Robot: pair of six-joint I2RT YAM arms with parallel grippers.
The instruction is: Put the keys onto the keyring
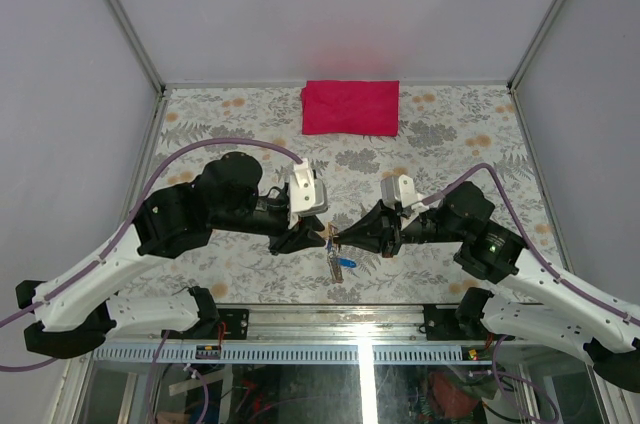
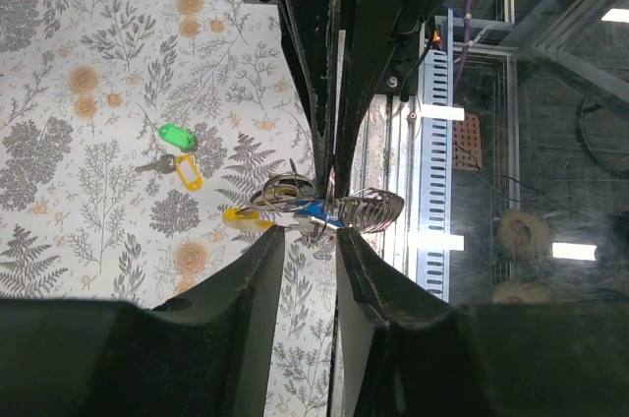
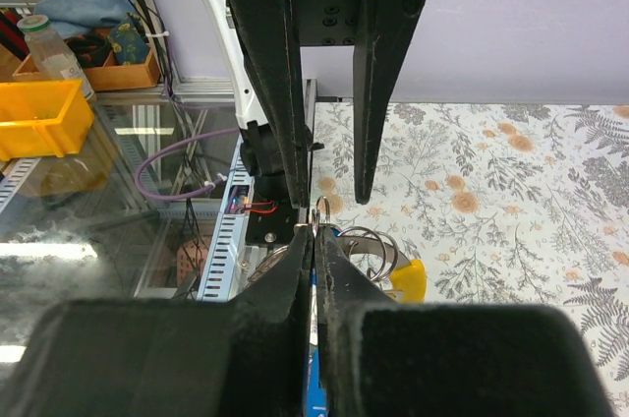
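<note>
1. Top external view: the floral tabletop (image 1: 450, 144) carries a red cloth (image 1: 350, 107) at 12 o'clock, with bare room before it.
2. The left end effector (image 1: 318, 234) is partly spread, gripping nothing. The right end effector (image 1: 342, 236) is pinched tight on the keyring (image 3: 369, 243).
3. The keys (image 1: 340, 262) hang there, long axis toward 6 o'clock, near the front edge.
4. One loose key and two tags, green and yellow, lie flat.

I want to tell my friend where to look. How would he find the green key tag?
Look at the flowery table from the left wrist camera, then to the left of the left gripper. A small key lies loose there beside two tags; the green tag sits beside the yellow tag, and nothing else there is green.
</note>
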